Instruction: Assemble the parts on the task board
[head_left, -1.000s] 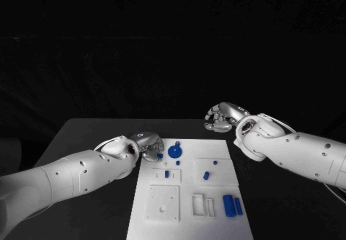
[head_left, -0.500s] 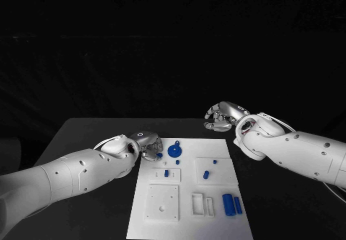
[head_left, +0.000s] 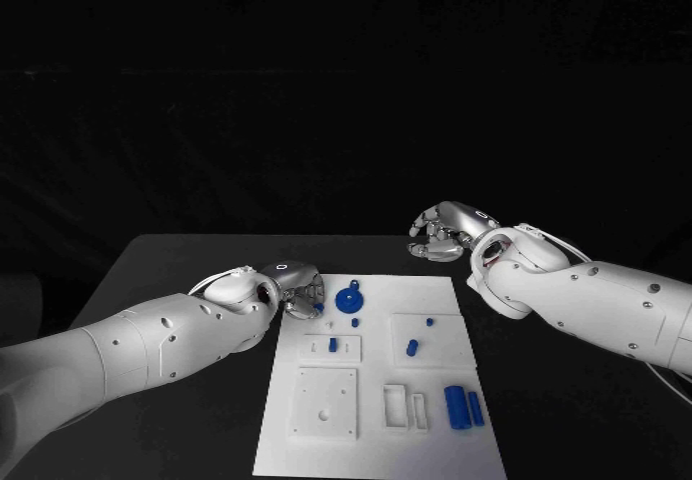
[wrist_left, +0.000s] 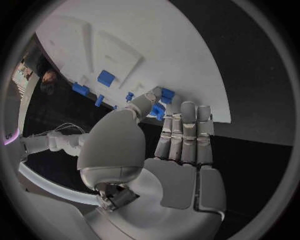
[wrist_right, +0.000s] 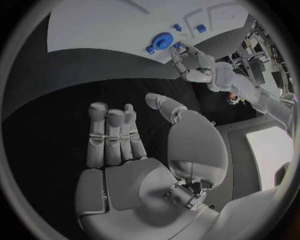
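1. I see a black table (head_left: 188, 270) under the white task board (head_left: 433, 400); both white arms reach in, nothing between them.
2. My left hand (head_left: 296, 290), at the board's far-left corner, pinches a small blue part (wrist_left: 166, 94) beside the blue disc (head_left: 349, 299).
3. My right hand (head_left: 440, 235) hangs beyond the board's far edge, fingers curled, holding nothing.
4. Two blue cylinders (head_left: 462, 408) lie near-right on the board
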